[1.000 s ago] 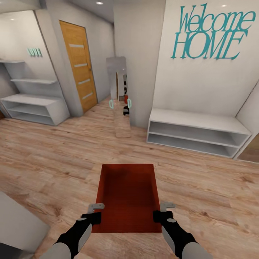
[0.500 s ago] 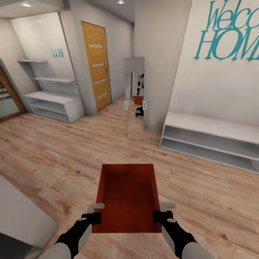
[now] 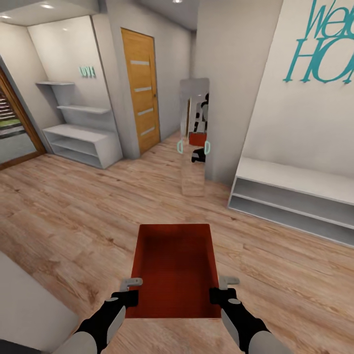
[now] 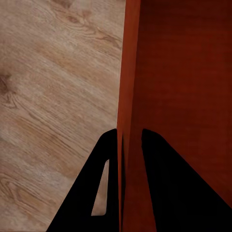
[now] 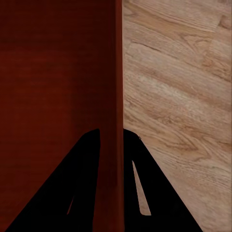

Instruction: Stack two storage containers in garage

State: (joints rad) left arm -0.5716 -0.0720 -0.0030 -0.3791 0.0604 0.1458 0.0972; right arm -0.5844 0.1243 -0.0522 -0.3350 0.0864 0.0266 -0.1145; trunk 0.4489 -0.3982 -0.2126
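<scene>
The storage container (image 3: 174,268), an orange-red open-top bin, is held low in the centre of the head view, carried above the light wood plank floor (image 3: 73,216) and empty inside. It is gripped at its near end by both arms: the left gripper (image 3: 129,295) is pinched on the left side wall, and the right gripper (image 3: 220,294) is pinched on the right side wall. In the left wrist view the thin wall (image 4: 126,96) is seen clamped between the two dark fingers (image 4: 159,193), one outside and one inside the bin; the same grip is seen in the right wrist view, where the wall (image 5: 118,96) is squeezed between the fingers (image 5: 87,193).

A hallway is shown ahead: a wooden door (image 3: 142,105) in the upper left, a tall mirror (image 3: 192,137) at centre, a low white bench shelf (image 3: 295,194) on the right, white wall shelves (image 3: 81,132) on the left. The garage is not in view, so the carry is judged to be only partly done.

The main risks are judged to be these: the bin is held only at its near end by thin walls, so it could slip or tilt if the base is turned sharply; its far end could be knocked against the mirror or the bench shelf if the passage is taken too tightly.
</scene>
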